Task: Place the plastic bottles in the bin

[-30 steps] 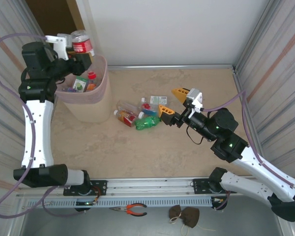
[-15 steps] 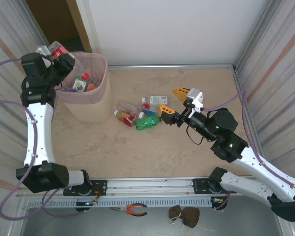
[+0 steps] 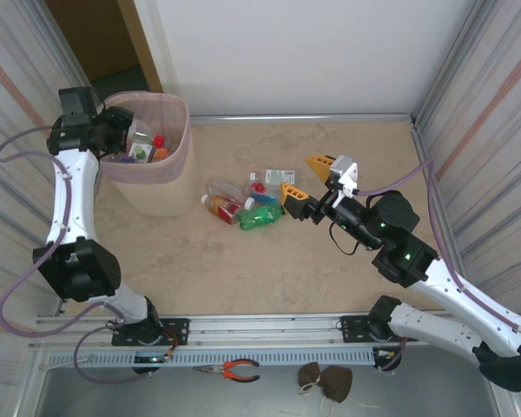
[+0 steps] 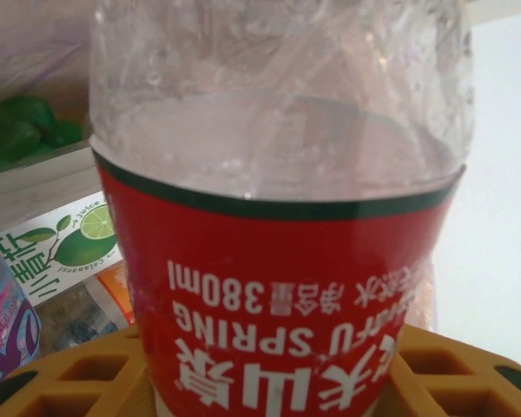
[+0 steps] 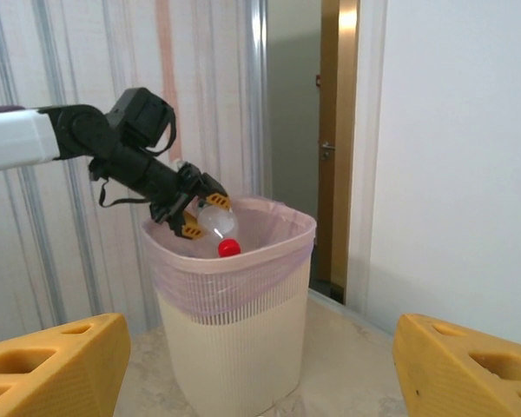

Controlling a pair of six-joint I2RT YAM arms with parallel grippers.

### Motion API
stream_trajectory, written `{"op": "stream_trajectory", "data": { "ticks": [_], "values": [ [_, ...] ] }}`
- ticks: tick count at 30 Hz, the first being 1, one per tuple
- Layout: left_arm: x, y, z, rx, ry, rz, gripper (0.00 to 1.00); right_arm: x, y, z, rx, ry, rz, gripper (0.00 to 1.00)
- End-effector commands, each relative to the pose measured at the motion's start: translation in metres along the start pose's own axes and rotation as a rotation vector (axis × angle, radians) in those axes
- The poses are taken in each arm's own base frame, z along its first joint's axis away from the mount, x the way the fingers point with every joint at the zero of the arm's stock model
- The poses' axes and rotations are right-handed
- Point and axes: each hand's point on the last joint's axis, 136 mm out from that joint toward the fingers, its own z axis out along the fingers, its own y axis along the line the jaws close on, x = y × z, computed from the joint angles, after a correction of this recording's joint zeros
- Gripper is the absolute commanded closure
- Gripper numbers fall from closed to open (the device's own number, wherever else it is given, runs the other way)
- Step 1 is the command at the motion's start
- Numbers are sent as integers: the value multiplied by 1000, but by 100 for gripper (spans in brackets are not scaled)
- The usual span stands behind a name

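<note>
Left pincer (image 5: 189, 217) grips a clear, red-labelled bottle (image 4: 278, 261) over the pink ribbed bin (image 3: 169, 187); right pincer (image 3: 302, 177) gapes wide.

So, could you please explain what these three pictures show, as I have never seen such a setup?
These are two robot arms bolted at the near edge of a table, each ending in a two-finger gripper. One picture looks down from above and behind them; the other two come from a camera on each wrist. The left gripper is closed on a clear bottle with a red label, tilted down into the pale pink bin, which already holds a few bottles; the left wrist picture shows that bottle up close. The right gripper is open and empty, close to a small pile of bottles lying on the table, a green bottle among them; its camera looks across at the bin. Orange-handled pliers lie on the front ledge.
</note>
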Motion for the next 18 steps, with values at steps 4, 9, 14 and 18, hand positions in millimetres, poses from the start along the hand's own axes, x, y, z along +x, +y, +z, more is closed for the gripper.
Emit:
{"op": "stream_trajectory", "data": {
  "ticks": [4,9,14,18],
  "values": [
    [-3,1,16,-19,-6,-146,49,-10,-4,-7,25,-24,8,22],
    [-4,-8,45,2,28,-196,48,-15,-6,-14,33,-26,7,22],
    [-9,-8,71,15,32,-231,45,-21,-7,-25,43,-33,7,23],
    [-7,-5,86,26,52,-266,43,-25,-10,-33,56,-39,8,23]
  ]
}}
